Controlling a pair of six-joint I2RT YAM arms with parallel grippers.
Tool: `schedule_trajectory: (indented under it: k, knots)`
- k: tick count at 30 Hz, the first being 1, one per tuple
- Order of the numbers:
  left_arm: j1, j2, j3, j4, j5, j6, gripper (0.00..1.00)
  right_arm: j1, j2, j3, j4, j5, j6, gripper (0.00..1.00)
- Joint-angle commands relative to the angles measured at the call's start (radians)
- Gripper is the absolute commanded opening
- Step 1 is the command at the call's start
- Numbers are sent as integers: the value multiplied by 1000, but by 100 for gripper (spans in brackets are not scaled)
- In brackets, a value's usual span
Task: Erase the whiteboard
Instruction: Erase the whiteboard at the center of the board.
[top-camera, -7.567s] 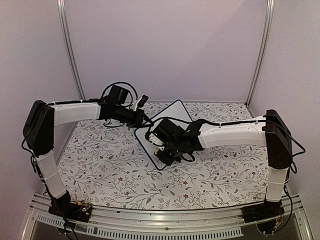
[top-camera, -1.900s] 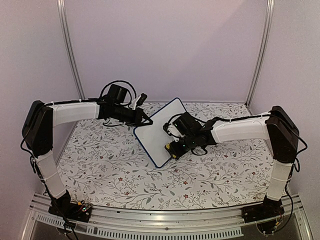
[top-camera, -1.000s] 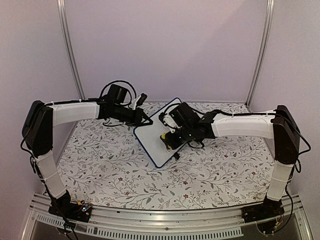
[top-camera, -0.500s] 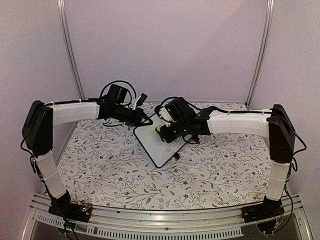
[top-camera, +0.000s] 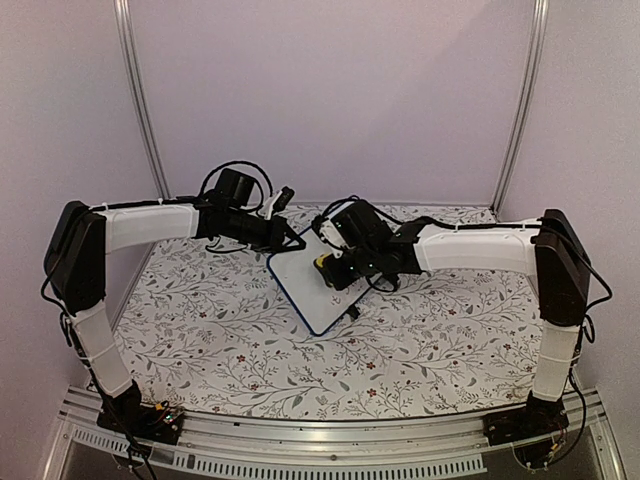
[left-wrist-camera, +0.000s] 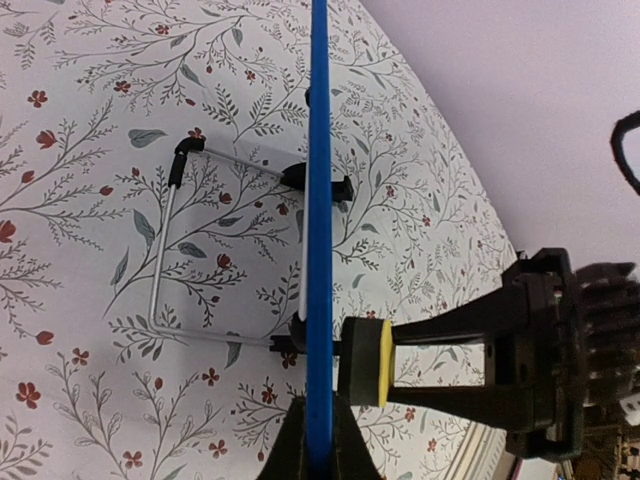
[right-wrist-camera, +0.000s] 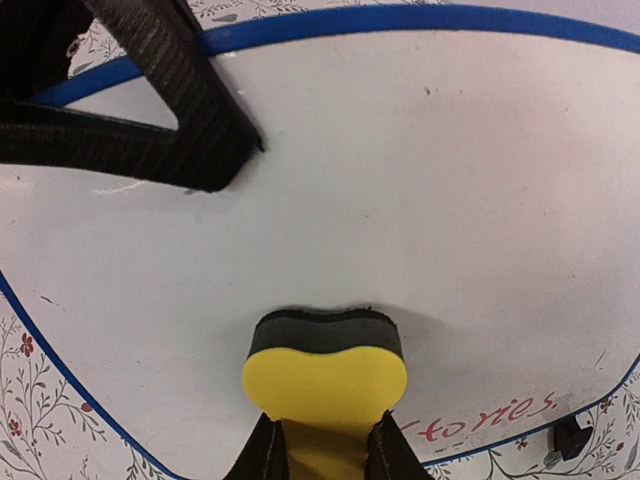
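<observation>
The right pincer, closed on the yellow sponge, has moved up the whiteboard at centre frame; the left pincer clamps its edge. Red writing remains, lower right.

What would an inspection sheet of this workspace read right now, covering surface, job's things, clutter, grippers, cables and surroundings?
Surface: table under a floral-patterned cloth.
Job's things: whiteboard propped up on its wire stand; face mostly clean, red writing shows near one edge. Yellow sponge eraser pressed dark side against the face.
Clutter: nothing seen.
Grippers: left gripper shut on the whiteboard's blue edge; right gripper shut on the sponge eraser.
Cables: black cables loop above the left wrist, clear of the board.
Surroundings: plain pale walls and metal uprights behind the table.
</observation>
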Motion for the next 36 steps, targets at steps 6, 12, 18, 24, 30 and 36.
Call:
schedule_trajectory:
  k: [6,12,18,24,30,36]
  knots:
    - [-19,6,-3,-41,-29,31,0,4,-29,-59,13,17,23,21]
    - [-21,1,-4,-42,-37,32,0,3,-28,-69,25,8,29,21]
    - [-20,7,-1,-41,-21,29,0,3,-23,-75,32,10,34,21]
    - [-22,8,-3,-42,-30,30,0,3,-17,-74,32,-4,42,21]
    - [-22,6,-4,-41,-31,31,0,3,-15,-74,36,-9,44,21]
    - [-22,16,-1,-44,-26,31,0,3,-23,-80,34,-2,43,21]
